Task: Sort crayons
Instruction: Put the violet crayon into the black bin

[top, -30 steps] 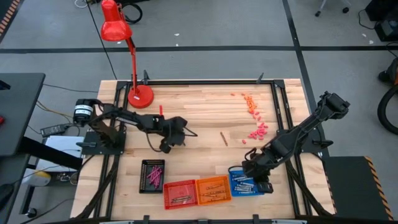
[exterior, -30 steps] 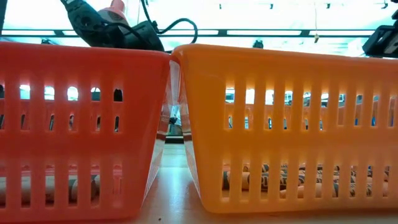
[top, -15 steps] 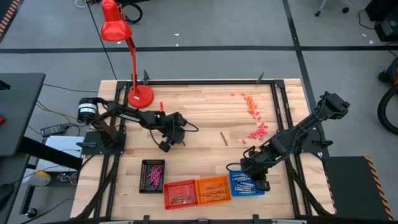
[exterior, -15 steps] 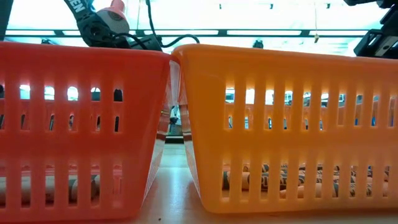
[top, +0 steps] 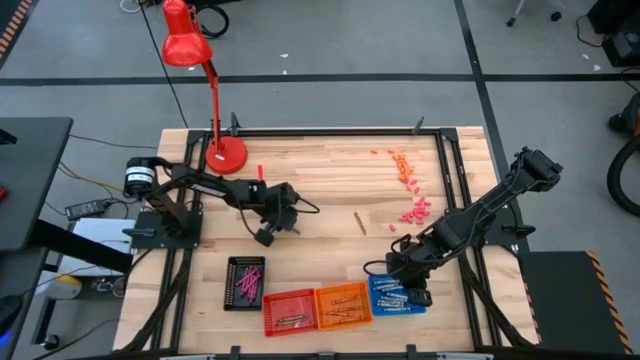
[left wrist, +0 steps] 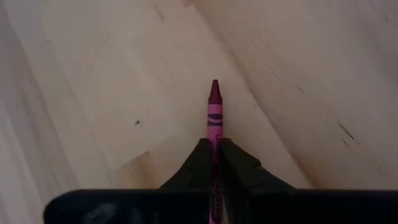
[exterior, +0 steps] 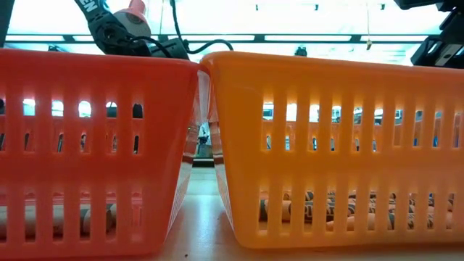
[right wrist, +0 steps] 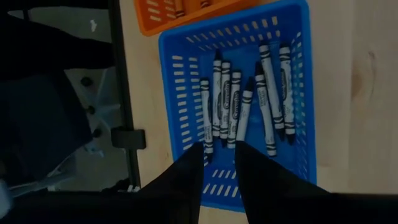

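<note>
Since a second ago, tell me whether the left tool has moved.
Yes. The left tool has lowered a little toward the table.

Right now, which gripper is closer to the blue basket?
The right. The right gripper hangs directly over the blue basket at the table's front; the left gripper, shut on a magenta crayon, is far across the table.

Red desk lamp (top: pixel 205 80) stands at the wooden table's (top: pixel 330 180) far left corner. Four baskets in a row near the front edge: black (top: pixel 245 282), red (top: pixel 289 311), orange (top: pixel 343 303), blue (top: pixel 397 296). Small red-pink crumbs (top: pixel 414 212) and orange crumbs (top: pixel 402 167) scattered far right.
</note>
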